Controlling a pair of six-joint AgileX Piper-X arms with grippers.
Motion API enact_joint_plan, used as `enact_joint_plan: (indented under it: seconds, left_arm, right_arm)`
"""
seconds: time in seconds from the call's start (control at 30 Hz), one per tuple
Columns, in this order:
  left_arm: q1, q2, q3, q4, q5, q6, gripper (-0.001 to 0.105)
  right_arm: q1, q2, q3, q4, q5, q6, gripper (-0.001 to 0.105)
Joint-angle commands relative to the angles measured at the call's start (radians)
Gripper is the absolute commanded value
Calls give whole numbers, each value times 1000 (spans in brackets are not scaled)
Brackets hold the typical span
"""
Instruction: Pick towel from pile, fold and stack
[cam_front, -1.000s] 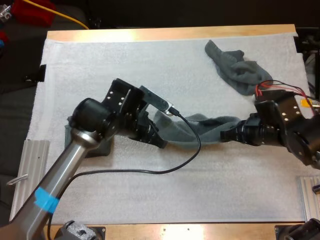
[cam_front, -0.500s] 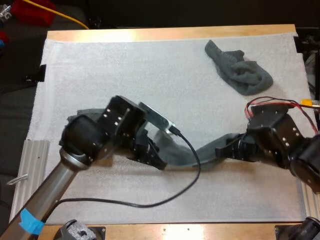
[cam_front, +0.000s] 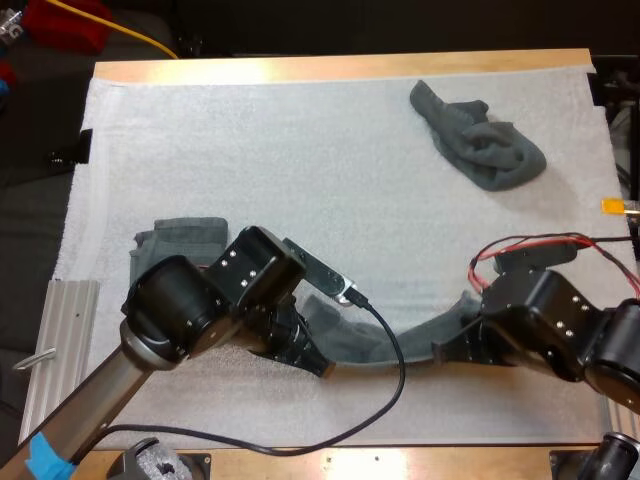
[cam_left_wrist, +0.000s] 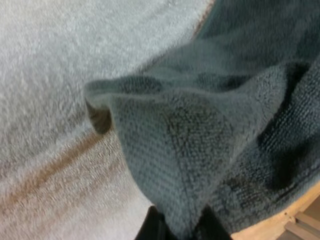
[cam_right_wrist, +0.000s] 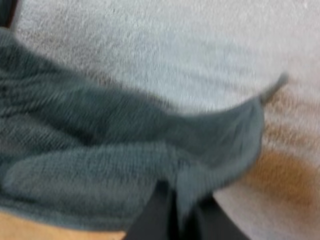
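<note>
High view first: a dark grey-green terry towel (cam_front: 405, 335) was strung out as a sagging strip between the two arms, well above the near part of the white cloth mat (cam_front: 300, 150) on the wooden bench (cam_front: 330, 68). The left jaws had one end and the right jaws the other. A folded grey-green towel (cam_front: 180, 240) sat flat on the mat's left side, just behind the left arm. A crumpled grey-green towel (cam_front: 485, 145) lay off at the far right, well apart from everything else.

Left wrist view: the jaws were clamped on a bunched corner of the towel (cam_left_wrist: 200, 130), with cloth pinched from both sides and the rest draping away over the mat.

Right wrist view: same deal, jaws closed on a fold of the towel (cam_right_wrist: 100, 150), which trailed off toward the other arm.

My read is that the pick was done and this was the spread-it-out step before folding. Next up, I'd guess both ends need to go down together with the strip kept taut. Otherwise the slack middle bunches up and the fold comes out lumpy. After that, fold it and take it over to the folded one.
</note>
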Motion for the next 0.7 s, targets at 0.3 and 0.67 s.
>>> enact_joint_plan:
  seconds: [0.3,0.67]
  left_arm:
    - [-113,-19,-4,40,-17,-130,0]
    - [-139,-19,26,40,-91,-170,0]
  right_arm:
    - [176,-9,-10,127,80,205,1]
    - [232,8,-2,158,215,311,1]
